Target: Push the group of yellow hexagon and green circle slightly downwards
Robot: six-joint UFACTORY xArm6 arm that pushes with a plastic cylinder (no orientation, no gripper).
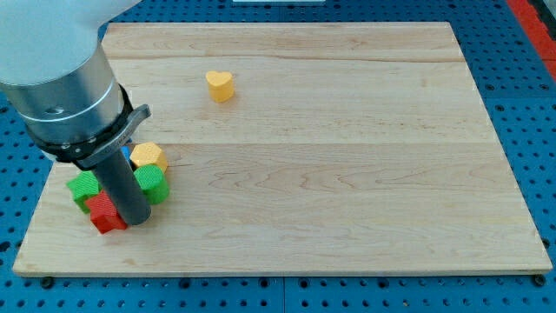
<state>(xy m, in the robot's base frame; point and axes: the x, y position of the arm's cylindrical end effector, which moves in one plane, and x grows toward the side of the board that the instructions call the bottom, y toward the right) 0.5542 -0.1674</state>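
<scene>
yellow hexagon (148,156) and green circle (152,183) sit lower left; the bare rod's tip (139,221) is below them, so it must get above.

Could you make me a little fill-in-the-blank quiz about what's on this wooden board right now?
1. The block standing alone near the view's top, the yellow heart, has the colour ____.
2. The yellow hexagon sits directly above the ____ circle.
3. My tip rests just to the view's right of the ____ block.
4. The cluster of blocks lies on the view's ____ side of the wooden board.

Missing words: yellow; green; red; left
</scene>
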